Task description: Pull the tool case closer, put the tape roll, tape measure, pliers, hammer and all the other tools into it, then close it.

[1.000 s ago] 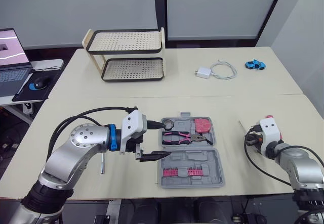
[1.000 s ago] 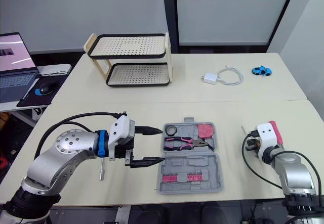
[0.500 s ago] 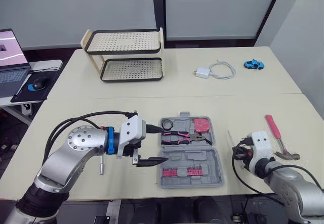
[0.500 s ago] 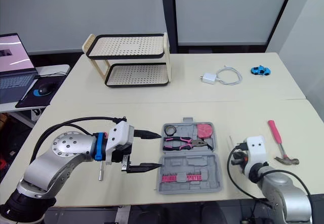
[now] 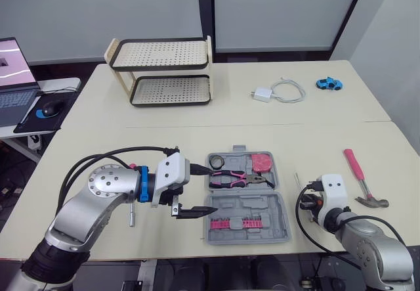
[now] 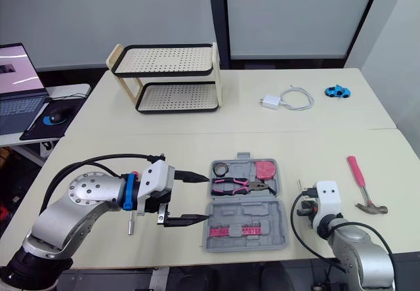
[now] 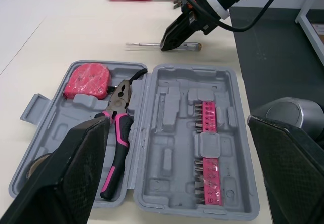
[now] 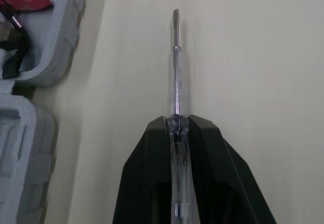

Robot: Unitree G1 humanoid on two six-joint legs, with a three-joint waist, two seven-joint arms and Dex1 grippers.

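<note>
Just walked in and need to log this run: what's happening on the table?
The robot is packing tools. The open tool case holds the tape roll, pliers and tape measure. The right gripper is shut on a screwdriver beside the case; the left gripper hangs open at the case's other side. The hammer lies outside it.

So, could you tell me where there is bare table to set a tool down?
Widest bare table lies between the rack and charger behind and the case in front. Crowded: left of the case by the open left gripper; right of it, the right gripper holds a screwdriver, with the hammer beyond.
</note>
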